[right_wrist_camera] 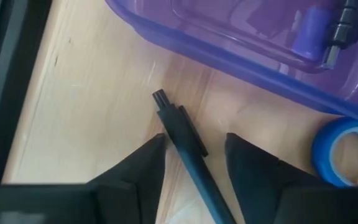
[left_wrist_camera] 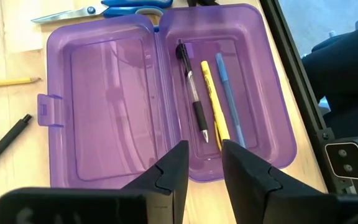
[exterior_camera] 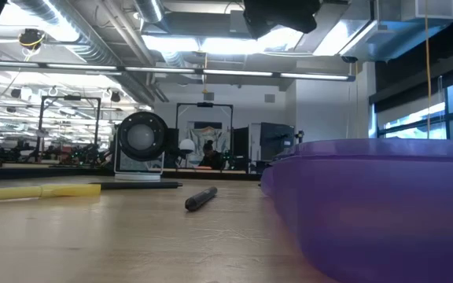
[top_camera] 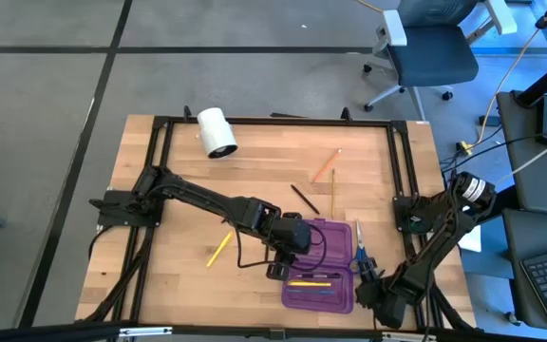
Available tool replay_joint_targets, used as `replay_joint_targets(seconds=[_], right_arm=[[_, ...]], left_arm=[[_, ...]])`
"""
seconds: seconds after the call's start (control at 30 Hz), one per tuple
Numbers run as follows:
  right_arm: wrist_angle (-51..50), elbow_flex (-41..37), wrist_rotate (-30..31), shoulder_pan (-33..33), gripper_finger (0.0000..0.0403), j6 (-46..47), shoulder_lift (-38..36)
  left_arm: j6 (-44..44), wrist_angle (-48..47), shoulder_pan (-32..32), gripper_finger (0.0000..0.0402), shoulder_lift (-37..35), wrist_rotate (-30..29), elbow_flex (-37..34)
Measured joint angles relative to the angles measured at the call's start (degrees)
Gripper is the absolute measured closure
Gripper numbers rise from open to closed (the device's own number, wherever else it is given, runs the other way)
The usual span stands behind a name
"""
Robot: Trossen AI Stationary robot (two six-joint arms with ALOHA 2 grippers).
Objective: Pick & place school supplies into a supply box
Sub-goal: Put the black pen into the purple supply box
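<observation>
Right gripper point(right_wrist_camera: 194, 162) open astride pen point(right_wrist_camera: 185, 140), lower right | box point(right_wrist_camera: 241, 59) wall close: nudge risk | left gripper point(left_wrist_camera: 204, 171) narrow, empty, over box

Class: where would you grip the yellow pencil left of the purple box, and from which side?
Mid-shaft, from straight above, jaws closing across it: the yellow pencil lies flat and slanted on the table, clear of the purple box.

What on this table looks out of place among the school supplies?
The white roll at the table's far edge is the odd one: a thick cylinder lying on its side, unlike the thin pens and pencils. Nothing looks spilled or broken; three pens lie neatly in the open purple case.
</observation>
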Motion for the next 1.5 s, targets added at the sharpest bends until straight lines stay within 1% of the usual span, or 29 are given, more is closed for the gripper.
replay_joint_targets(seconds=[0.47,0.6,0.7,0.8,0.87,1.0,1.13,1.27,1.4,1.5], right_arm=[[-0.2,-0.1,-0.9,0.0,0.0304,2.3,0.1],[-0.3,-0.2,-0.9,0.0,0.0323,4.5,-0.1],[-0.2,-0.2,-1.0,-0.1,0.0337,5.8,-1.2],[-0.7,-0.5,-1.6,-0.1,0.035,7.0,-2.9],[-1.1,-0.5,-2.6,0.0,0.0355,8.4,-4.2],[-1.4,-0.5,-5.0,0.0,0.0357,11.5,-6.5],[-2.6,-0.5,-6.7,0.0,0.0358,11.6,-8.5],[-3.3,-0.3,-6.6,0.0,0.0358,11.7,-11.8],[-5.8,2.0,-2.2,0.0,0.0358,12.7,-15.2],[-7.4,4.7,3.3,-0.1,0.0358,11.7,-16.9]], left_arm=[[-1.0,-0.8,0.0,0.0313,-0.9,-0.5,0.0],[0.0,-3.4,0.1,0.0313,-4.7,0.3,0.0],[1.5,-4.7,0.0,0.0315,-8.2,-1.6,-0.4],[3.0,-2.7,-0.1,0.0316,-12.6,-3.8,-2.5],[3.0,-0.2,-0.1,0.0316,-15.7,-4.9,-5.6],[2.5,7.5,-0.3,0.0313,-21.6,-7.0,-14.7],[-0.7,14.2,-0.4,0.0315,-27.2,-9.0,-24.3],[-5.2,21.0,-0.7,0.0318,-31.9,-10.7,-34.5],[-7.0,32.4,-2.2,0.0316,-36.4,-11.7,-45.8],[-7.9,43.9,-3.3,0.0316,-39.6,-11.7,-54.4]])
